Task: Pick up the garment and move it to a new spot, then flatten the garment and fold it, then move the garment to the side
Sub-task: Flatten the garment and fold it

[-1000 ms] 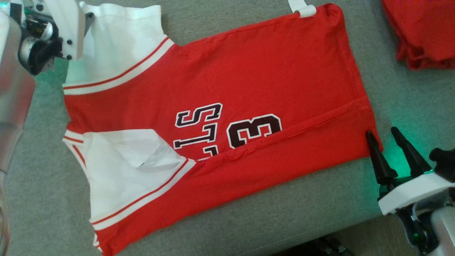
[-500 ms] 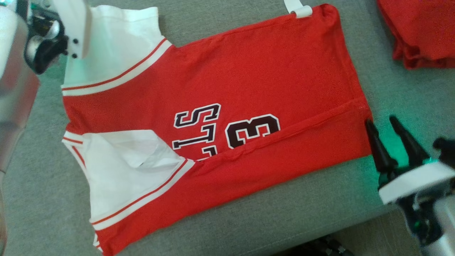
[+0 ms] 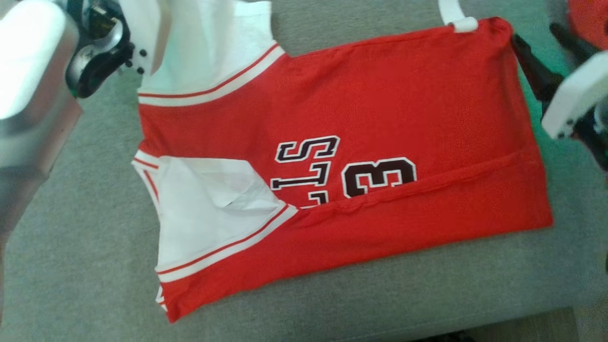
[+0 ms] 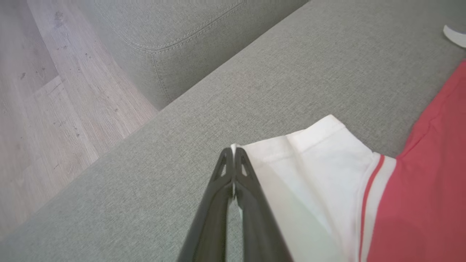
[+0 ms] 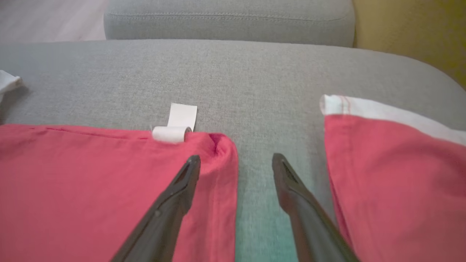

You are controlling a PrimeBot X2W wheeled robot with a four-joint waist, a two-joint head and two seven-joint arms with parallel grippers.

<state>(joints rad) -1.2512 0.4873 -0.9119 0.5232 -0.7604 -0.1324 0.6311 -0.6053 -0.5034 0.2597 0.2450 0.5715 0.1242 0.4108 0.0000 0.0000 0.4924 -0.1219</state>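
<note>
The garment (image 3: 380, 104) is a red jersey with white sleeves and a dark "3", spread flat on the grey sofa seat (image 3: 71, 266). Its near long edge is folded over the lettering. In the left wrist view my left gripper (image 4: 233, 154) is shut on the corner of the far white sleeve (image 4: 309, 160). My right gripper (image 5: 236, 160) is open at the garment's far hem corner (image 5: 218, 145). One finger is over the red cloth and the other over bare cushion. In the head view the right gripper (image 3: 544, 45) stands at the upper right beside that corner.
A second red garment (image 5: 393, 182) lies just right of my right gripper, also seen as red cloth (image 3: 589, 19) in the head view. A white tag (image 5: 178, 123) sticks out at the hem. A back cushion (image 5: 225, 18) runs along the far side, and wooden floor (image 4: 47, 109) lies beyond the sofa's left end.
The head camera has shifted, so the whole picture slid right. My left gripper has shut on the white sleeve. My right gripper moved from the garment's near hem corner to its far one.
</note>
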